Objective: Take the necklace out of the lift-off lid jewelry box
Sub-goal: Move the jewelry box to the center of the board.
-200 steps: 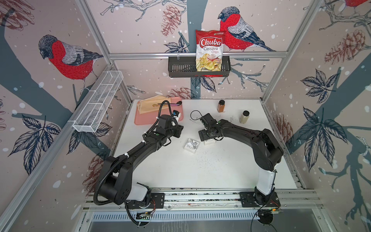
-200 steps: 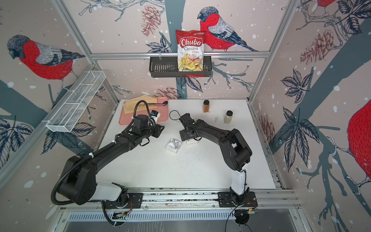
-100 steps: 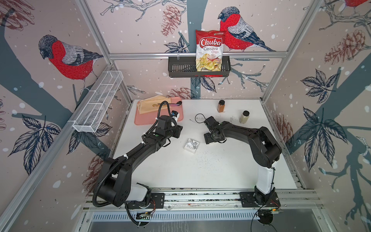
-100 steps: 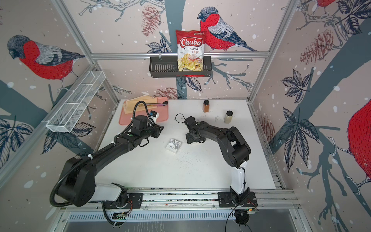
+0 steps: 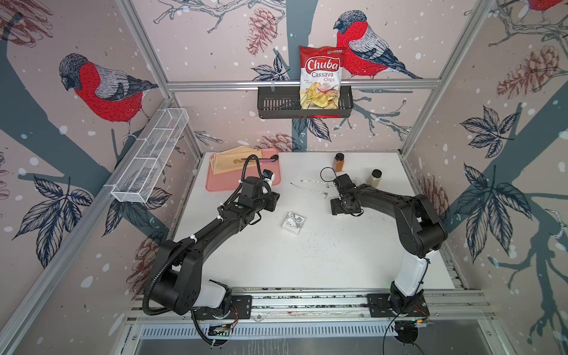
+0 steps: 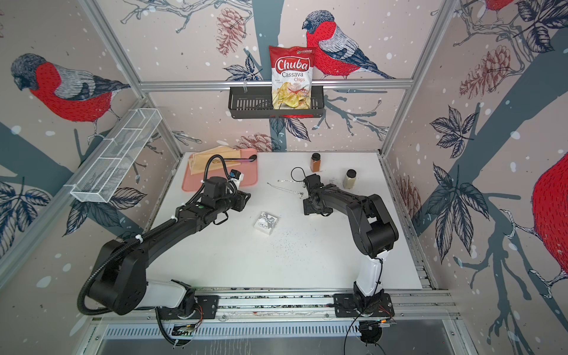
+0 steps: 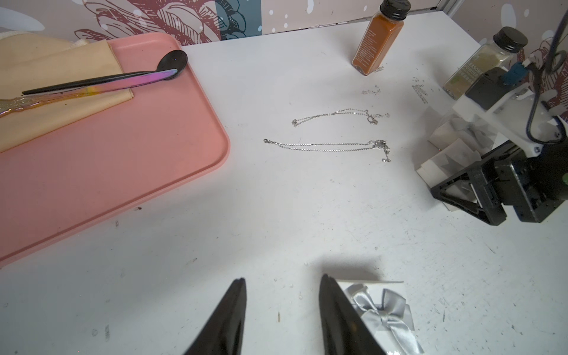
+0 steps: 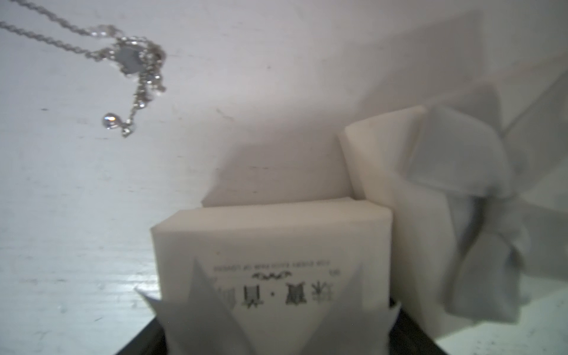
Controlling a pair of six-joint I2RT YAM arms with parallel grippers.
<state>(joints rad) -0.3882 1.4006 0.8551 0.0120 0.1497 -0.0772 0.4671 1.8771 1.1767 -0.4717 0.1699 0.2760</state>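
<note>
Two silver necklaces [image 7: 335,113] [image 7: 322,145] lie stretched out on the white table, outside any box. My right gripper [image 5: 338,210] is just right of them, shut across a white jewelry box [image 8: 270,246] with black print and grey ribbon tails. A second white box with a grey bow [image 8: 445,199] leans against that one. The nearer chain's pendant [image 8: 132,58] lies a short way off. My left gripper [image 7: 281,281] hangs open and empty over bare table. Another white bow-topped box [image 5: 293,222] sits right beside one of its fingers.
A pink tray [image 5: 221,184] at the back left carries a folded napkin, a black spoon and a knife. Two spice jars [image 5: 339,162] [image 5: 375,178] stand behind my right gripper. Dark specks dot the table's middle. A wire basket and a chip-bag shelf hang on the walls.
My right gripper has slid to the right, away from the chains, taking the printed white box with it, and its jaws have narrowed. The left arm has hardly moved.
</note>
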